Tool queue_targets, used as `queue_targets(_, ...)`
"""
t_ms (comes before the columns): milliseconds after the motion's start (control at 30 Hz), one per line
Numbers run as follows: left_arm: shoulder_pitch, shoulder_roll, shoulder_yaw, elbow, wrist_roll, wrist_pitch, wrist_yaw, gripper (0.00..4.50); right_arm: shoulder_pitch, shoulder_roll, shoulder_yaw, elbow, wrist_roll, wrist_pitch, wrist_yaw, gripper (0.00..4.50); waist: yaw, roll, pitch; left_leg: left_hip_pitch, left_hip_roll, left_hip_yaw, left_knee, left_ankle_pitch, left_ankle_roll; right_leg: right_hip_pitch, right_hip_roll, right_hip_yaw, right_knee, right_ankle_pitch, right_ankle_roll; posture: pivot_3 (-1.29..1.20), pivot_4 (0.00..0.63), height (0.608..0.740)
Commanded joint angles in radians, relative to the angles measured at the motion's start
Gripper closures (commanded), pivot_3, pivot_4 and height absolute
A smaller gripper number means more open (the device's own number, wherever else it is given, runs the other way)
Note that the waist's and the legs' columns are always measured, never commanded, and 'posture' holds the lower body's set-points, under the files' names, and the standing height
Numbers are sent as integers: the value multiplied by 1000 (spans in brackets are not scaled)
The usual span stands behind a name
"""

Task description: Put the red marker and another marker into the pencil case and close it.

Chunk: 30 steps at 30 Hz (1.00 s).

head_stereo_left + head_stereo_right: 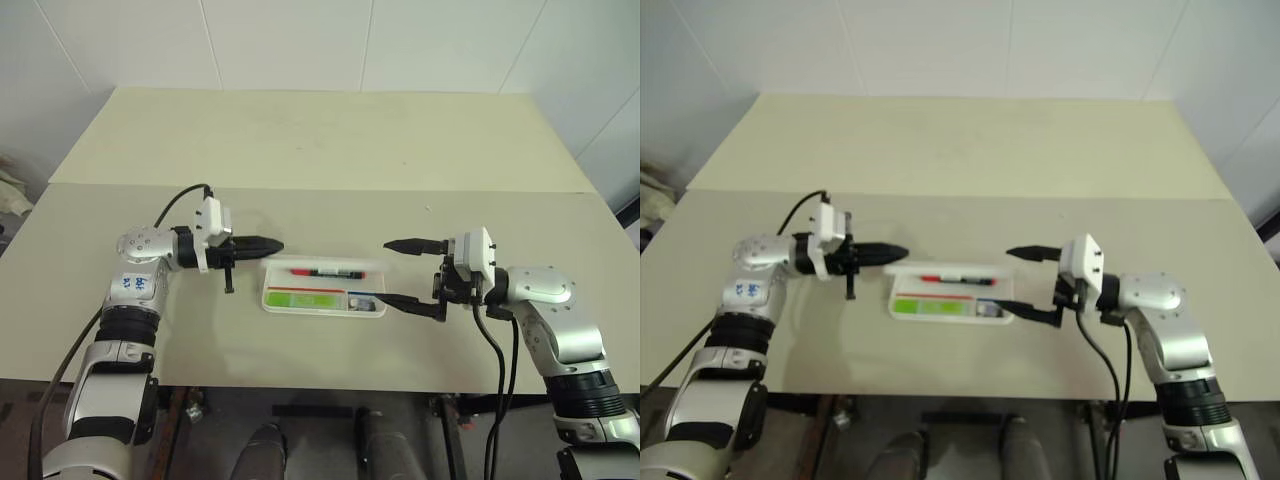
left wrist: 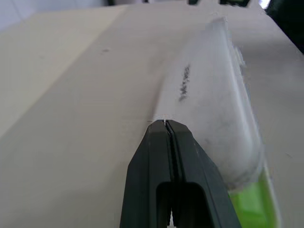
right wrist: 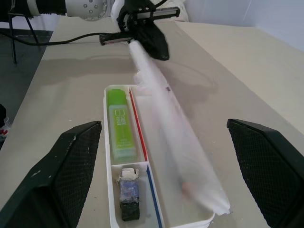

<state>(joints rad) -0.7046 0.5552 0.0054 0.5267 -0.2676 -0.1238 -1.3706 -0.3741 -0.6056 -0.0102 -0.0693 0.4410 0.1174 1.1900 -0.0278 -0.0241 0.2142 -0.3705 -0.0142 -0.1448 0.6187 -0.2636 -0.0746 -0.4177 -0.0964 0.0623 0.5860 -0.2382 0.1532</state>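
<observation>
The white pencil case (image 1: pixel 323 301) lies open on the table between my arms. The lime-green highlighter (image 3: pixel 121 124) lies in its front compartment. Behind it lies the red marker (image 1: pixel 327 271), plainly seen in front of the half-raised, tilted lid (image 3: pixel 175 128). My left gripper (image 1: pixel 270 244) is shut on nothing, its tip at the lid's left end edge (image 2: pixel 164 122). At the case's right end my right gripper (image 1: pixel 392 273) stands open, one finger (image 3: pixel 71 166) on either side, holding nothing.
A small dark object (image 3: pixel 129 190) sits in the case's small right-hand compartment. The beige table (image 1: pixel 320 140) stretches far behind the case, with a seam across it. White walls stand beyond. Cables hang from both wrists.
</observation>
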Motion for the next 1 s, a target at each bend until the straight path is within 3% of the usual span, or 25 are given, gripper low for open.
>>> queue_targets(33,16,16,-24,-71,2,-5,-24,4436,11,-31,-39,-49,32,16,-2,0,0,0,0,0,0,0,0,0,0,0,0,0,0,0,0,0,150,740)
queue_targets(433,34,-12,-112,-75,70,-18,17,4436,114,-141,-103,-71,51,64,3,0,0,0,0,0,0,0,0,0,0,0,0,0,0,0,0,0,150,740)
queue_targets(1000,10,-32,-226,-52,198,14,104,4436,154,-78,-82,-187,64,89,-104,0,2,0,0,3,0,1,7,0,0,7,0,0,-2,0,0,0,150,740)
